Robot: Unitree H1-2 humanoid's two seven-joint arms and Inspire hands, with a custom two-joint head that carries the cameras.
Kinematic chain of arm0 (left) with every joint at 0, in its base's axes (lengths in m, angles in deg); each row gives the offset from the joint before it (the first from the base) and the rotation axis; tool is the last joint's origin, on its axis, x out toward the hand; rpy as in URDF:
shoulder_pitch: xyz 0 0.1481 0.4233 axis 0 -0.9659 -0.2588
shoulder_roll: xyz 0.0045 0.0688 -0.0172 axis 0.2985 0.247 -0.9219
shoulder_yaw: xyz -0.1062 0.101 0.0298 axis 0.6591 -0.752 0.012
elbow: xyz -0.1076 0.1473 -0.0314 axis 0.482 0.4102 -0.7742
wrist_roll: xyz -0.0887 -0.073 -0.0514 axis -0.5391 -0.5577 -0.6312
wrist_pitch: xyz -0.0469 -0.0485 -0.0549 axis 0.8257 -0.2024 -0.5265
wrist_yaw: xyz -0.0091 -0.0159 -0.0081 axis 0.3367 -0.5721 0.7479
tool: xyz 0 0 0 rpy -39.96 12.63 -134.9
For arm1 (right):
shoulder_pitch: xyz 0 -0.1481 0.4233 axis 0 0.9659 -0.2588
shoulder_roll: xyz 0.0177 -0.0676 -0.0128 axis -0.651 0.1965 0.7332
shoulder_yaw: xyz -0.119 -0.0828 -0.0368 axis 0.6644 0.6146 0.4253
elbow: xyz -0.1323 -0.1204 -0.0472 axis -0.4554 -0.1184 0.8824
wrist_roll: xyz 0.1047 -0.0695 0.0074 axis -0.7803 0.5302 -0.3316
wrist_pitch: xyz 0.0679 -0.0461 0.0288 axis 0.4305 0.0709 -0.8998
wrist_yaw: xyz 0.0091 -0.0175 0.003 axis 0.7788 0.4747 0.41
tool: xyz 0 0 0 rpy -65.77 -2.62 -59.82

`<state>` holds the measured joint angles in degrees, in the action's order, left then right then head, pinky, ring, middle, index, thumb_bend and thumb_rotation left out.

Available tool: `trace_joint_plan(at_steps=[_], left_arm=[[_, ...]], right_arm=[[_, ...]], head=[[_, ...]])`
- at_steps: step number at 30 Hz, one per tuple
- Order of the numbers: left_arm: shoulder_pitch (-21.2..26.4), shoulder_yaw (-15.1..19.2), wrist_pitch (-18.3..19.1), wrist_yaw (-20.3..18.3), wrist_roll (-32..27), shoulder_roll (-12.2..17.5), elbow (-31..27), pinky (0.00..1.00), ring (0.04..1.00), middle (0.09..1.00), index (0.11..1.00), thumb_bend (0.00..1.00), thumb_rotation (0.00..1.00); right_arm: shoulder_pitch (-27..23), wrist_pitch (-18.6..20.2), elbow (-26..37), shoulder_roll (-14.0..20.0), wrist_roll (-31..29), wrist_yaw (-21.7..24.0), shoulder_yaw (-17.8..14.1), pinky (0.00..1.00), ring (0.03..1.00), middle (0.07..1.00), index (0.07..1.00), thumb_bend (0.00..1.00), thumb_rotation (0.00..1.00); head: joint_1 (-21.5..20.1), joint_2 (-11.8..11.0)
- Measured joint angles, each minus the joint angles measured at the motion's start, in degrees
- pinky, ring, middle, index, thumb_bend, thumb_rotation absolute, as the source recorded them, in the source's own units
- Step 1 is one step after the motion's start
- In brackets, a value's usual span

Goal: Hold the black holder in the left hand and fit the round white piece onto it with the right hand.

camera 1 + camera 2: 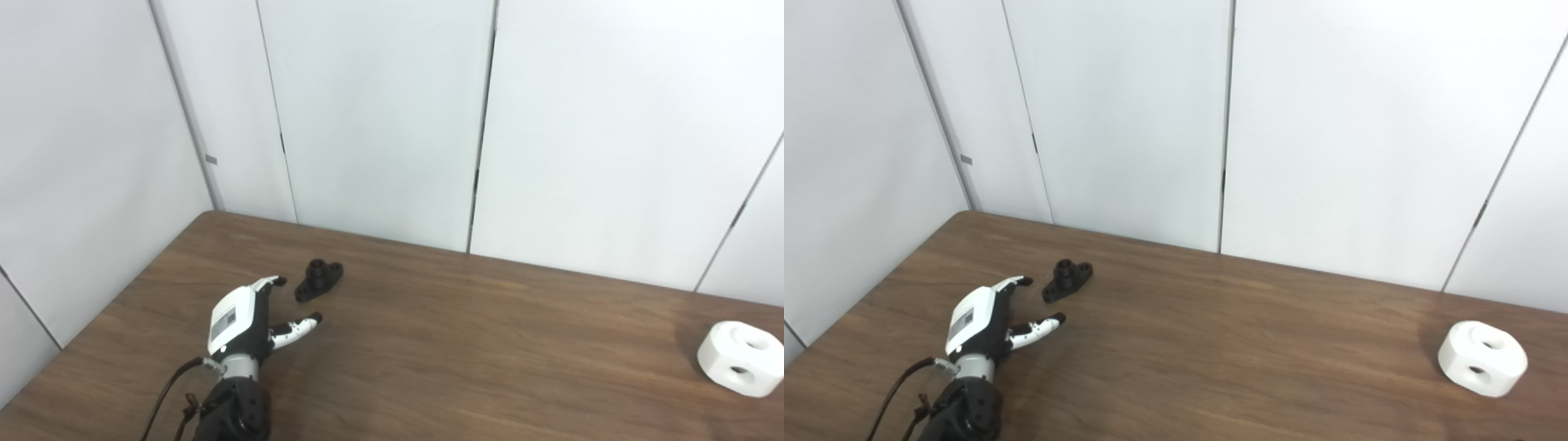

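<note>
Left robot hand empty, fingers spread, black holder just beyond fingertips, round white piece far right

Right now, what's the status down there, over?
Left hand open, fingers just short of black holder. Right hand out of view. White piece far right on table. Nothing in the way.

A plain lab or test room, a wood-grain worktop set into a corner, bare white wall panels with dark seams behind it, a robot arm's left hand over the surface, only two small test parts laid out
</note>
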<state>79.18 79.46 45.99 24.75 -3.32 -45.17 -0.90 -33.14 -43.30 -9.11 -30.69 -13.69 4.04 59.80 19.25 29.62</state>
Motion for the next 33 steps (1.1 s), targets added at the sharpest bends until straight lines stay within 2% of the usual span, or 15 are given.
trace_joint_plan(at_steps=[8,21,22,26,30,33], left_arm=[[0.9,0.1,0.3,-0.3,0.4,0.8,0.6,0.91,0.932,0.897,0.82,0.81,0.4],[5.3,1.1,0.4,-2.5,1.1,0.7,5.7,0.92,0.955,0.91,0.802,0.8,0.37],[5.9,1.2,0.5,-2.8,1.0,0.8,6.2,0.92,0.955,0.91,0.799,0.79,0.37],[7.5,1.1,0.5,-3.1,0.9,1.0,7.7,0.88,0.943,0.895,0.782,0.81,0.37],[8.5,0.5,0.5,-3.0,0.9,1.9,8.7,0.89,0.944,0.894,0.771,0.81,0.38],[8.6,0.4,0.5,-3.1,0.9,1.9,9.5,0.9,0.949,0.9,0.775,0.81,0.38]], right_arm=[[0.2,2.4,0.8,0.1,-0.1,0.1,0.0,1.0,1.0,1.0,1.0,0.66,1.0],[0.4,4.4,1.5,0.3,0.2,0.0,-0.1,1.0,1.0,1.0,1.0,0.66,1.0],[0.4,4.5,1.5,0.2,0.2,-0.1,-0.1,1.0,1.0,1.0,1.0,0.67,1.0],[0.4,4.5,1.6,0.3,0.2,0.0,-0.1,1.0,1.0,1.0,1.0,0.69,1.0],[0.4,4.5,1.6,0.3,0.2,0.1,-0.1,1.0,1.0,1.0,1.0,0.69,1.0],[0.4,4.8,1.7,0.3,0.1,0.1,-0.1,1.0,1.0,1.0,1.0,0.7,1.0]], head=[[0.3,2.6],[0.4,3.8],[0.4,5.2],[0.4,5.4],[0.4,6.1],[0.5,7.5]])
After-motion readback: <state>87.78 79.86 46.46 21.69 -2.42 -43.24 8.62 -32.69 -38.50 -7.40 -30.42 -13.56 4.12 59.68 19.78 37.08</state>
